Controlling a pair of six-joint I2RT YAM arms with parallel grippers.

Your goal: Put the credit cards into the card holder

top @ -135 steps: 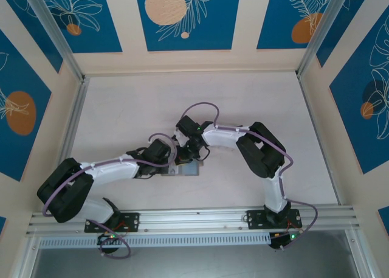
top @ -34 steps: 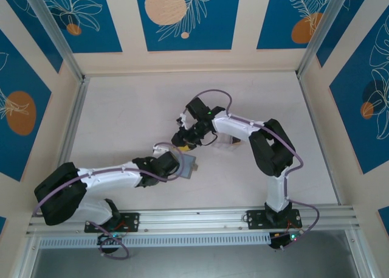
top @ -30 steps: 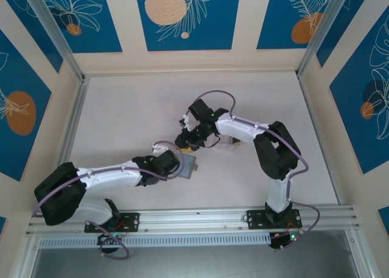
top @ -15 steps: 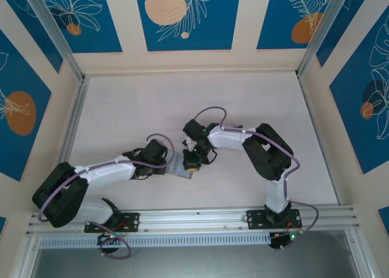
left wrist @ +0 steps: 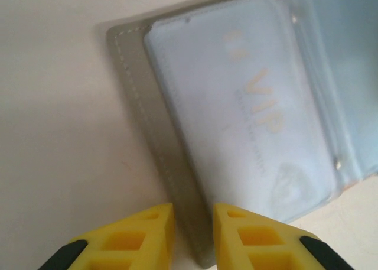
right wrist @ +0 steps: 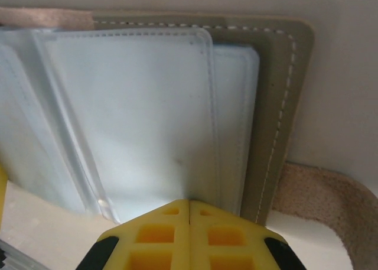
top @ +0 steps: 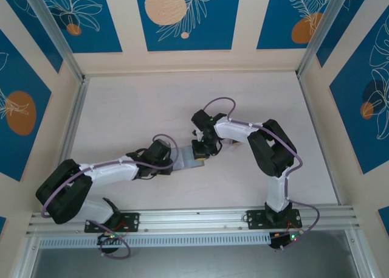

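Top external: card holder (top: 187, 157) lies opened flat on the table (top: 134, 107), centre, between both arms. Left gripper (top: 174, 160) sits at its left edge, right gripper (top: 199, 151) over its right part. Left wrist: yellow fingers (left wrist: 147, 237) narrowly apart, with the holder's grey stitched corner (left wrist: 133, 75) running into the gap; cannot tell whether it is pinched. A pale card (left wrist: 254, 104) lettered VIP sits inside a clear sleeve. Right wrist: right gripper (right wrist: 189, 223) fingers pressed fully together, tips at the near edge of the clear sleeves (right wrist: 130, 116), with the grey cover (right wrist: 277, 104) beyond them to the right.
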